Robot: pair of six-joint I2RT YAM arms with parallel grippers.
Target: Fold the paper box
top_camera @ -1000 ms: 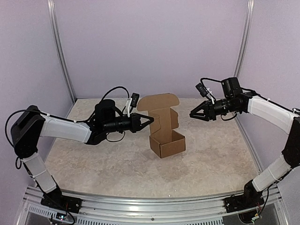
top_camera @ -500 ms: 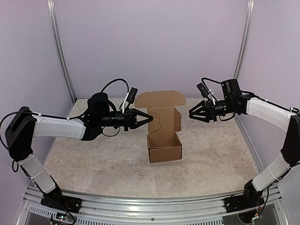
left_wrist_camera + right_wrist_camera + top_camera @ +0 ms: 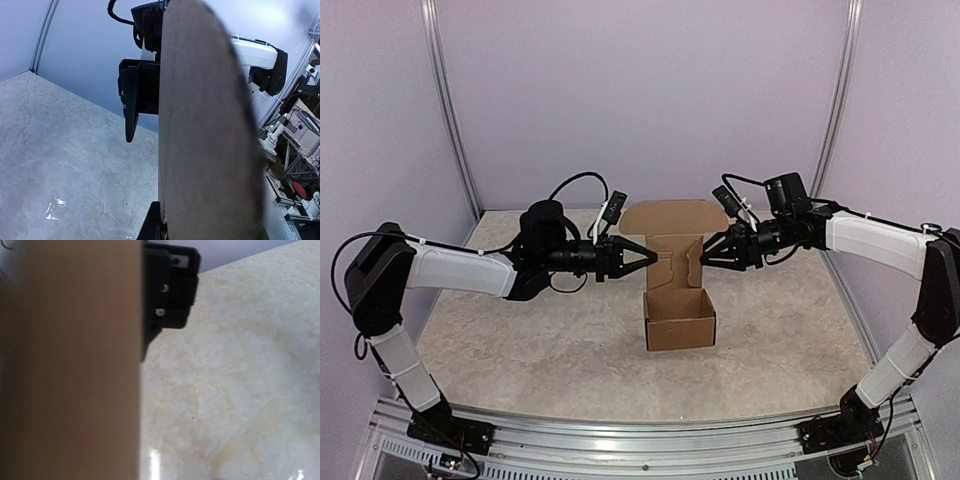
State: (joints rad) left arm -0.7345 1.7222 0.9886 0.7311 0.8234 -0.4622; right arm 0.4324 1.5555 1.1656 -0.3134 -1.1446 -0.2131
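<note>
At table centre, the left gripper (image 3: 645, 257) was pressed together, pinching the left edge of the paper box's (image 3: 678, 318) upright lid panel (image 3: 668, 218). In the left wrist view the cardboard (image 3: 205, 125) ran edge-on up from between its fingers, blurred and close. The right gripper (image 3: 705, 256) was partly spread, its jaws straddling the lid's right side flap. One black finger (image 3: 167, 290) of the left gripper showed beyond the card (image 3: 70, 365) in the right wrist view, and the right gripper's own fingers were hidden behind it. I could not tell whether it squeezed. The left wrist view also showed a right-arm finger (image 3: 131, 102) just beside the card.

The box was plain brown cardboard and part-folded. A small square tray (image 3: 680, 330) hung above the marbled table (image 3: 520, 340), open side up, front wall facing the arms. The lid stood upright from the tray's far wall, with a rounded top edge and cut-out side flaps. Inside the tray only its own brown walls showed.
</note>
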